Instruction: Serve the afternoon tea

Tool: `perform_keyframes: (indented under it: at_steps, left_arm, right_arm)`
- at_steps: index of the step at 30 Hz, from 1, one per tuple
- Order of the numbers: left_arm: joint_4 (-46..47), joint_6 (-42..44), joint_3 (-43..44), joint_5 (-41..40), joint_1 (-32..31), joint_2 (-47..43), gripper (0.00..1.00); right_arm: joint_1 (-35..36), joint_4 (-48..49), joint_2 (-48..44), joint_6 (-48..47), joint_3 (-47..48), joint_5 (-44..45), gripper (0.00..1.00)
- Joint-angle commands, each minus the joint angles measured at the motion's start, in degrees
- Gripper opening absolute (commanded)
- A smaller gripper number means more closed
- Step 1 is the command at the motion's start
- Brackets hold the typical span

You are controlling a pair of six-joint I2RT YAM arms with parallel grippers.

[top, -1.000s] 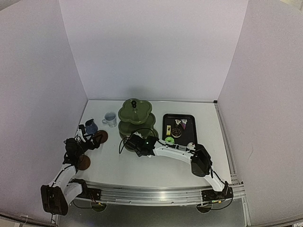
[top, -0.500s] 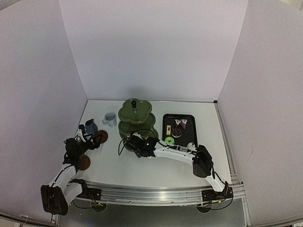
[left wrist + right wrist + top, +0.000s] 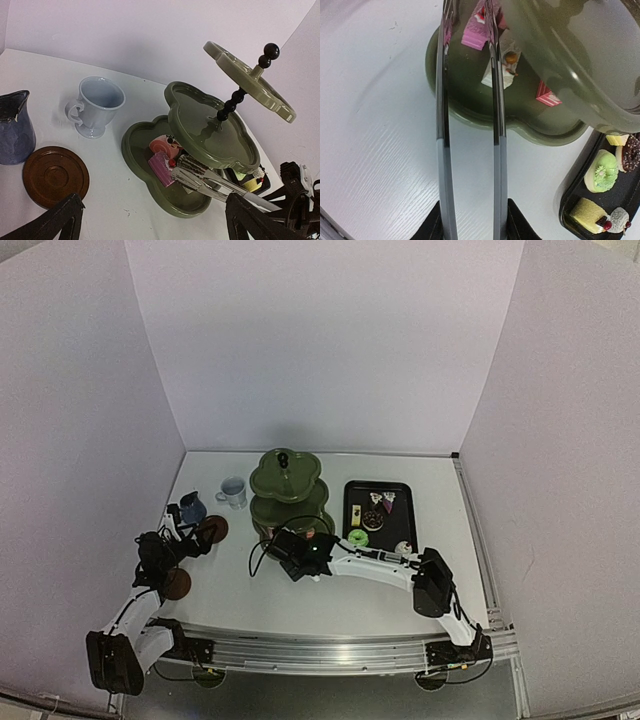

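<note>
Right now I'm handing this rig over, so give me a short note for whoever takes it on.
Left gripper: open, empty, near the dark blue jug and one saucer.
Right gripper: shut on the tongs, tips in the stand's bottom tier.
Done: a few small cakes lie on that tier; upper tiers bare.
Left: other cakes on the black tray; dark blue jug and pale mug on the table, not on saucers; second saucer by the left arm.

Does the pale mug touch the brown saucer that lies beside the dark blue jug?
Apart. The left wrist view shows bare white table between the pale mug and the brown saucer.
</note>
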Motion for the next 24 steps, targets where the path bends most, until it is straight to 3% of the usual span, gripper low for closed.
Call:
perform_keyframes:
  at_steps: [1, 5, 10, 19, 24]
  left_arm:
    - [-0.7, 0.2, 1.2, -1.4, -0.1, -0.6, 1.0]
    - [-4.0, 0.8, 2.4, -3.3, -0.1, -1.1, 1.0]
    - [-8.1, 2.1, 4.6, -5.0, -0.1, -2.0, 1.0]
    - [-14.5, 6.5, 8.4, -4.9, 0.3, -4.3, 1.0]
    - [-16.4, 6.0, 9.0, -4.7, 0.3, -5.0, 1.0]
  right_arm:
    - [1.3, 0.9, -7.1, -2.3, -1.5, -9.7, 0.33]
    - [1.9, 0.8, -11.5, -1.3, -6.1, -15.4, 0.33]
    - [2.0, 0.6, -19.8, 2.3, -16.3, -16.6, 0.32]
    - [1.8, -0.7, -31.3, 8.0, -28.2, -12.9, 0.31]
    - [-3.0, -5.1, -34.0, 14.1, -31.0, -11.0, 0.31]
